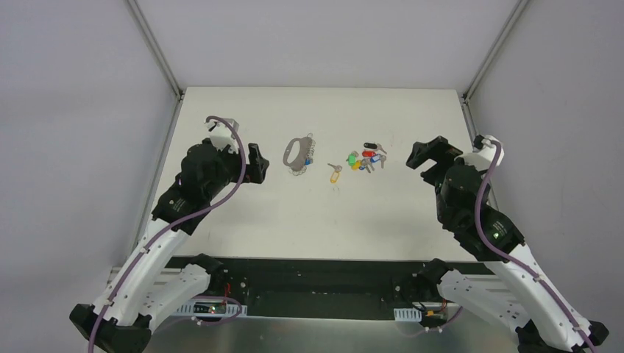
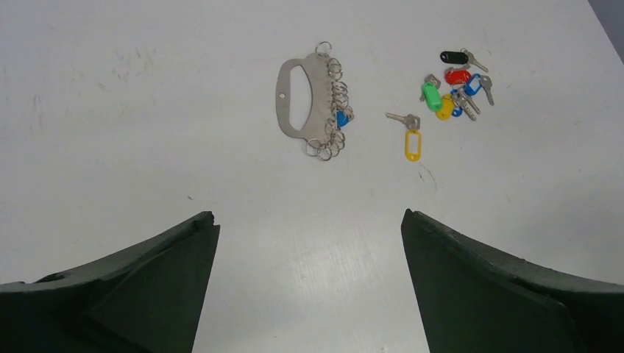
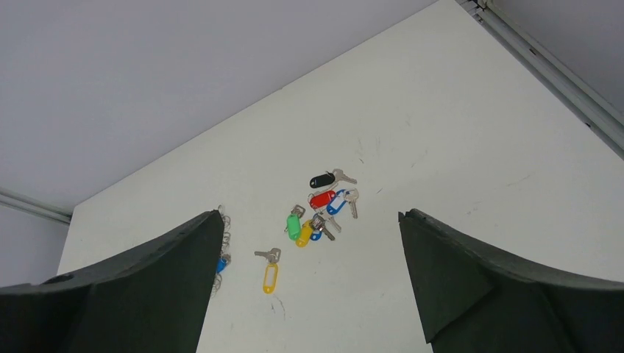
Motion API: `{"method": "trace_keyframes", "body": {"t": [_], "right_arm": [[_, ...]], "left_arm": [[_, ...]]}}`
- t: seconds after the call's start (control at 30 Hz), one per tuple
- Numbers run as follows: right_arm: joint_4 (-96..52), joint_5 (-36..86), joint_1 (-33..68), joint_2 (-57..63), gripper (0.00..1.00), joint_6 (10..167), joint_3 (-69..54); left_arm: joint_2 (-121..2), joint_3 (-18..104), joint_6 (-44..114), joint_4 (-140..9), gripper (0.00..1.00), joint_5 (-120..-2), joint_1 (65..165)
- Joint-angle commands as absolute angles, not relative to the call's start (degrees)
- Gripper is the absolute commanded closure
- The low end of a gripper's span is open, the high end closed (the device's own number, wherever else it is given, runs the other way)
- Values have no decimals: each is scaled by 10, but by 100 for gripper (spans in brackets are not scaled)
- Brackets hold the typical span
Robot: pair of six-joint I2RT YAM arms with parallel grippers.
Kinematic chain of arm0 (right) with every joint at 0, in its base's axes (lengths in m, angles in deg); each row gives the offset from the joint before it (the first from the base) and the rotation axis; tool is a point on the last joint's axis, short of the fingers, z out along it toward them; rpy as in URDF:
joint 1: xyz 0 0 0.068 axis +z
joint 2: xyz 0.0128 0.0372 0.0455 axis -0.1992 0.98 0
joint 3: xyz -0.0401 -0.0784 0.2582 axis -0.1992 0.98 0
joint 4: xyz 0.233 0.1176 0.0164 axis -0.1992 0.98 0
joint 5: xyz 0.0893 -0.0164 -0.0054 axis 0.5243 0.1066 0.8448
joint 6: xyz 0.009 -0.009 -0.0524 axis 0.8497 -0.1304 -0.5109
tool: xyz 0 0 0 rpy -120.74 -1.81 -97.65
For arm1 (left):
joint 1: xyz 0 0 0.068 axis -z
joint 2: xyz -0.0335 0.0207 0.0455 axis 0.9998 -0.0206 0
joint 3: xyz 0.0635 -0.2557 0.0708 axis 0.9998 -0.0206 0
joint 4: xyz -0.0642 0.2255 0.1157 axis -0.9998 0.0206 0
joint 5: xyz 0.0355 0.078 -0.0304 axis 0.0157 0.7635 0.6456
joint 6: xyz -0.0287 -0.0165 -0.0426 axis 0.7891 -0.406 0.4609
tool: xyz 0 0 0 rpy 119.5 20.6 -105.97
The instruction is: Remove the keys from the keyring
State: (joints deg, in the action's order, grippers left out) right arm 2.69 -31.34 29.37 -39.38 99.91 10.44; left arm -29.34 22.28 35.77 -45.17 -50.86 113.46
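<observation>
Keyring (image 2: 294, 131): one unit, lying flat on the desk (image 2: 110, 147), left of centre in the top view. It is a grey plate with an oval cut-out. A row of small split rings (image 2: 335, 95) hangs along its right edge; they overlap, so an exact count cannot be given. One blue tag (image 2: 341, 118) sits among these rings.

Keys off the plate:
- One key with a yellow tag (image 2: 412, 143), lying alone just right of the keyring and not touching it.
- One cluster of keys (image 2: 456, 84), further right. Tags of five colours show: black, red, green, yellow, blue. The silvery blades overlap, so the number of keys in the cluster cannot be fixed.

Grippers: two.
- Left gripper (image 2: 309, 217): jaws spread wide, nothing between them. The keyring lies ahead of it, roughly on the centre line between the two fingers, well apart from both. In the top view the keyring is near the gripper, on its right side.
- Right gripper (image 3: 310, 215): jaws spread wide, nothing held. The cluster lies ahead of it between the fingers, clear of both. Only the ringed edge of the keyring shows in the right wrist view, beside the finger on the left of that picture.
</observation>
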Motion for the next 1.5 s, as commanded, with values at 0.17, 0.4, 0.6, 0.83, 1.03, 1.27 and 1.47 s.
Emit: {"method": "trace_keyframes", "body": {"t": [0.17,0.4,0.6,0.83,1.03,1.27,1.47], "right_arm": [[-46,-357,293,-383,1,975,142],[-100,-338,292,-365,1,947,187],[-83,-308,292,-327,1,943,165],[-80,-283,292,-321,1,943,169],[-82,-279,291,-314,1,952,173],[-81,-276,291,-303,1,953,163],[-75,-267,291,-301,1,962,154]], "left_arm": [[-332,212,424,-435,0,-448,1112],[-524,319,516,-370,0,-547,1083],[-714,421,550,-435,6,-535,1086],[-890,553,469,-445,25,-528,1112],[-964,613,437,-441,42,-541,1156],[-1006,633,446,-438,45,-564,1173],[-1043,647,452,-430,51,-545,1177]]}}
